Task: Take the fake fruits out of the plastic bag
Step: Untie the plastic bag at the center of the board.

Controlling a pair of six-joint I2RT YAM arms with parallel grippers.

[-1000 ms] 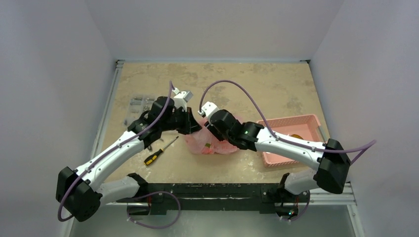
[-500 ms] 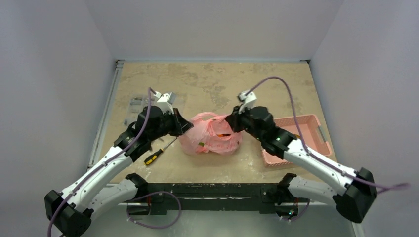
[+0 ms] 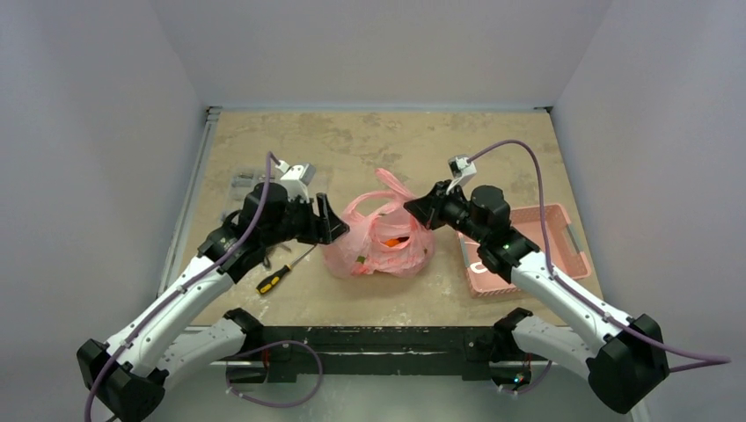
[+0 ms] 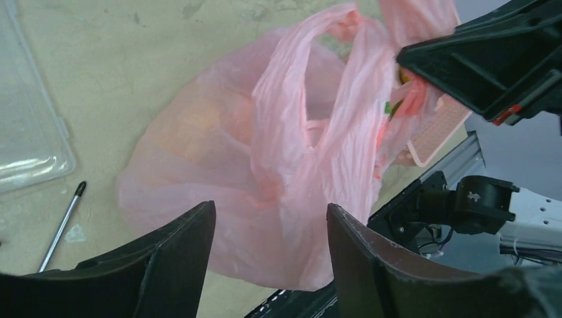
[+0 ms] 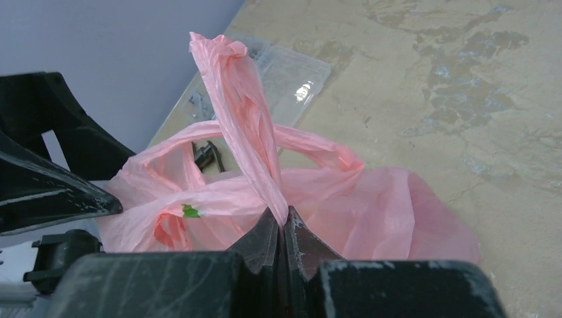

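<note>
The pink plastic bag [image 3: 378, 244] lies on the table between both arms, its mouth partly spread. An orange fruit [image 3: 396, 241] shows inside the mouth; the other fake fruits are only blurred shapes through the plastic [image 4: 192, 126]. My right gripper [image 5: 283, 215] is shut on a twisted handle strip [image 5: 242, 112] of the bag [image 5: 384, 205] and holds it up at the bag's right side [image 3: 413, 211]. My left gripper [image 4: 272, 212] stands open just left of the bag [image 4: 265, 165], with the bag's side in front of the gap but not pinched.
A pink rigid basket [image 3: 554, 215] sits to the right of the bag. Left of the bag lies a yellow-handled screwdriver [image 3: 280, 272]. A clear plastic case [image 3: 246, 185] rests at the far left. The table's metal front rail [image 3: 396, 338] runs below the bag.
The arms drew apart and spread the bag. My left gripper then opened and let go of the bag's left side. My right gripper has shut on the handle, a little further right.
</note>
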